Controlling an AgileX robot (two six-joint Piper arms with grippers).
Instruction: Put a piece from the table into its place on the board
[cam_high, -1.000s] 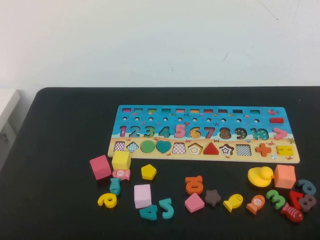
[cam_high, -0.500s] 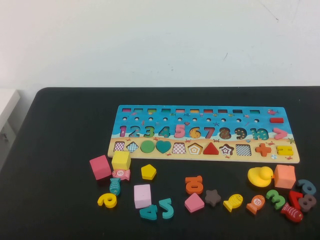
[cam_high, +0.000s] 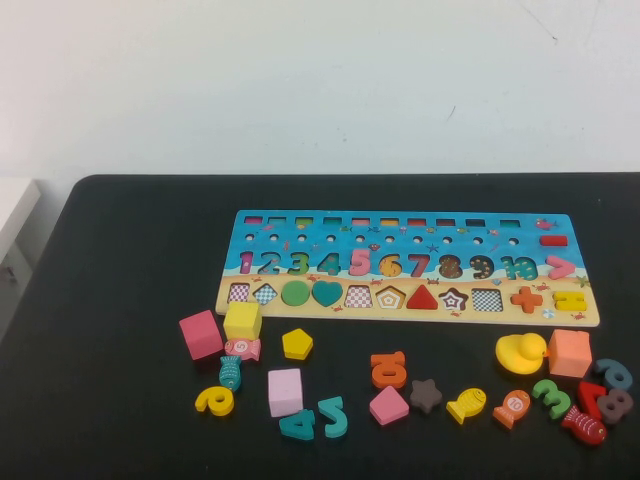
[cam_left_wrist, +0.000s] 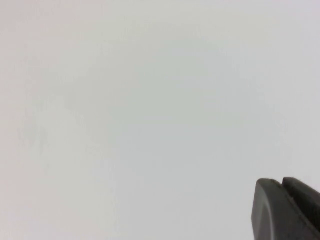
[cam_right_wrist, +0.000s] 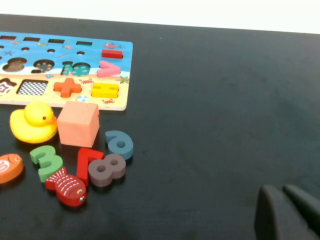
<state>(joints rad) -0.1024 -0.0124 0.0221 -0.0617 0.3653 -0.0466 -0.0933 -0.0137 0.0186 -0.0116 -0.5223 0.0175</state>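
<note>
Neither arm shows in the high view. The left gripper (cam_left_wrist: 285, 210) only peeks into its own wrist view against a blank white surface, and the right gripper (cam_right_wrist: 287, 212) hangs over bare black table (cam_right_wrist: 225, 100) off the board's plus-sign end. Can't tell how far either pincer is open, and neither shows anything in it.

Near the board (cam_high: 410, 265), on its near side, sit the loose bits: 1 yellow pentagon piece (cam_high: 297, 343) lying flat, just below the green circle in the board, plus 1 yellow cube (cam_high: 242, 320), 2 pink cubes, 1 duck (cam_high: 520, 352) and 1 orange cube (cam_right_wrist: 78, 123).

The board's pentagon slot (cam_high: 390, 297) sits open. Wide bare table lies left of the board and beyond its far edge.
</note>
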